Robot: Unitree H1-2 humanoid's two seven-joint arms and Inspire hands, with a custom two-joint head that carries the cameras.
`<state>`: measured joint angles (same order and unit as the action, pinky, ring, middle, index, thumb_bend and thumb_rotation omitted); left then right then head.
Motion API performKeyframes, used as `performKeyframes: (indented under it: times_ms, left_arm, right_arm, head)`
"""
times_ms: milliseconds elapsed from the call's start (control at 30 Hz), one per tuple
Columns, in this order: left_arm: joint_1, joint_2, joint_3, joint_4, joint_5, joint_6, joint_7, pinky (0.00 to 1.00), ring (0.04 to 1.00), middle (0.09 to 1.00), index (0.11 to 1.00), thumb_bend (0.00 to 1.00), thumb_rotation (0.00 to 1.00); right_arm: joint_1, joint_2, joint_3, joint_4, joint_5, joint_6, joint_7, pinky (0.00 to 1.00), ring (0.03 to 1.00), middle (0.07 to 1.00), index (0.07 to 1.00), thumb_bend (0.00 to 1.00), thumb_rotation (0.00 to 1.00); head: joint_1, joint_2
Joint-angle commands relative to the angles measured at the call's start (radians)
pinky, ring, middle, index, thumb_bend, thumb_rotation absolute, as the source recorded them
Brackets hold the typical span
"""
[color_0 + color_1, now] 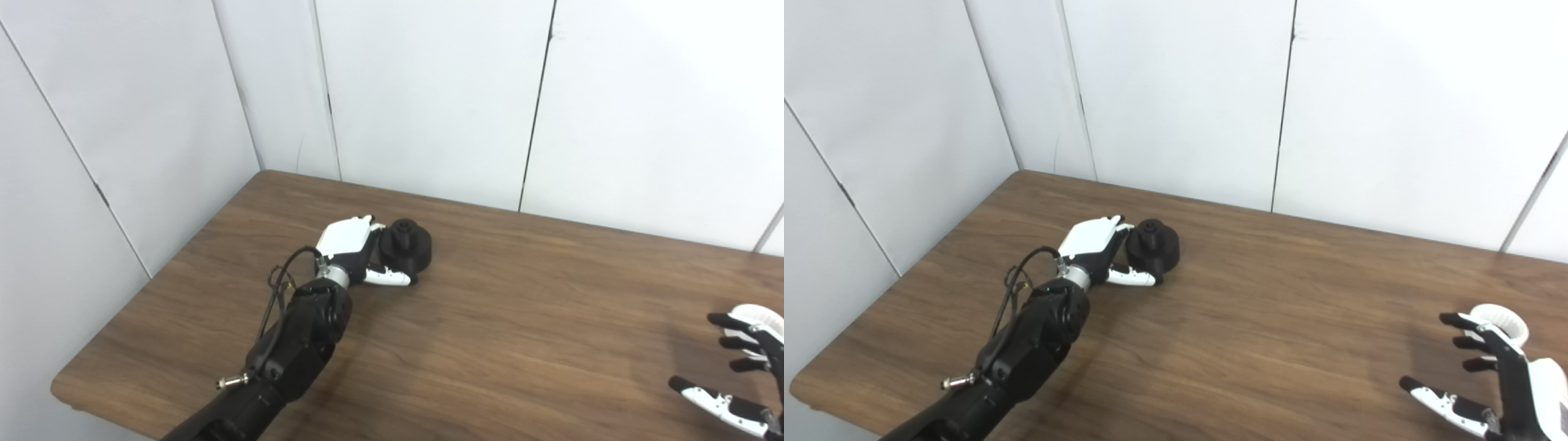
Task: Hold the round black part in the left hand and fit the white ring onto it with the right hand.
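The round black part [407, 248] stands on the wooden table [490, 318], left of the middle. My left hand [358, 254] is against its left side, with the thumb stretched along the part's front base and the fingers [372, 223] reaching its rear edge. The fingers are spread and not wrapped around the part, which rests on the table. At the far right lies the white ring [1500, 321], partly hidden behind my right hand [1488, 373]. That hand hovers just in front of the ring, fingers apart and holding nothing.
White wall panels [429, 92] close in the table at the back and on the left. The table's front left corner [61, 386] is near my left forearm [288, 349]. A cable loops off the left wrist.
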<state>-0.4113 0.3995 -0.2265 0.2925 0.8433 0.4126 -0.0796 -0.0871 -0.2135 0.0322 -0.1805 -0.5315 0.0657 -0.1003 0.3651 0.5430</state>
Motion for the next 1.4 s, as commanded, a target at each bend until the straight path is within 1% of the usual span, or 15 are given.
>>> performKeyframes:
  times_ms: [0,267,300,367,400,500,600,667,967,1167,1267,1367]
  left_arm:
    - [-0.065,0.026,-0.007,0.016,0.026,-0.011,0.054,1.0,1.0,1.0,0.86,1.0,0.64]
    - [-0.091,0.021,-0.029,0.086,0.021,-0.011,0.091,1.0,1.0,1.0,0.876,1.0,0.63]
    - [-0.094,0.019,-0.029,0.095,0.016,-0.018,0.1,1.0,1.0,1.0,0.877,1.0,0.63]
    - [-0.096,0.011,-0.022,0.111,-0.001,-0.041,0.133,1.0,1.0,1.0,0.861,1.0,0.6]
    - [-0.095,0.002,-0.011,0.121,-0.018,-0.063,0.157,1.0,1.0,1.0,0.839,1.0,0.56]
    - [-0.092,-0.023,0.019,0.144,-0.07,-0.125,0.231,1.0,1.0,1.0,0.693,1.0,0.35]
    - [-0.086,-0.043,0.036,0.164,-0.107,-0.186,0.299,1.0,1.0,1.0,0.619,0.97,0.26]
    - [-0.082,-0.048,0.034,0.168,-0.117,-0.207,0.32,1.0,1.0,1.0,0.6,0.95,0.24]
    - [-0.076,-0.043,0.019,0.162,-0.131,-0.223,0.324,1.0,1.0,1.0,0.573,0.92,0.2]
    - [-0.073,-0.039,0.014,0.152,-0.13,-0.209,0.307,1.0,1.0,1.0,0.567,0.92,0.21]
    - [-0.068,-0.036,0.007,0.151,-0.131,-0.217,0.302,1.0,1.0,1.0,0.567,0.92,0.21]
    - [-0.057,-0.038,-0.005,0.143,-0.133,-0.223,0.289,1.0,1.0,1.0,0.569,0.94,0.23]
  right_arm:
    - [-0.02,-0.009,-0.011,-0.041,0.001,-0.027,-0.012,0.56,0.69,0.762,0.704,0.77,0.0]
    - [-0.014,-0.011,-0.018,-0.045,0.016,-0.035,-0.009,0.56,0.692,0.762,0.703,0.77,0.0]
    - [-0.014,-0.011,-0.019,-0.045,0.014,-0.035,-0.01,0.56,0.69,0.763,0.703,0.77,0.0]
    - [-0.013,-0.012,-0.019,-0.047,0.012,-0.033,-0.01,0.56,0.688,0.762,0.701,0.78,0.0]
    - [-0.013,-0.012,-0.019,-0.05,0.01,-0.029,-0.008,0.56,0.687,0.762,0.702,0.78,0.0]
    - [-0.012,-0.012,-0.019,-0.056,0.01,-0.023,-0.003,0.56,0.688,0.762,0.703,0.77,0.0]
    - [-0.009,-0.011,-0.019,-0.063,0.01,-0.021,0.0,0.55,0.686,0.761,0.702,0.77,0.0]
    - [-0.007,-0.01,-0.02,-0.07,0.007,-0.014,0.004,0.55,0.685,0.761,0.701,0.77,0.0]
    - [-0.005,-0.002,-0.024,-0.097,-0.006,0.016,0.016,0.55,0.685,0.762,0.701,0.76,0.0]
    - [-0.007,-0.001,-0.023,-0.099,-0.003,0.027,0.021,0.55,0.691,0.768,0.708,0.76,0.0]
    - [-0.01,0.002,-0.021,-0.116,-0.008,0.052,0.033,0.56,0.691,0.771,0.71,0.75,0.0]
    - [-0.012,0.006,-0.018,-0.136,-0.019,0.075,0.046,0.55,0.688,0.772,0.71,0.75,0.0]
  head:
    - [0.001,0.001]
    - [-0.001,0.004]
    - [-0.001,0.004]
    - [-0.003,0.006]
    - [-0.003,0.007]
    - [-0.006,0.009]
    - [-0.01,0.011]
    - [-0.014,0.014]
    - [-0.015,0.019]
    - [-0.018,0.027]
    - [-0.034,0.033]
    - [-0.057,0.039]
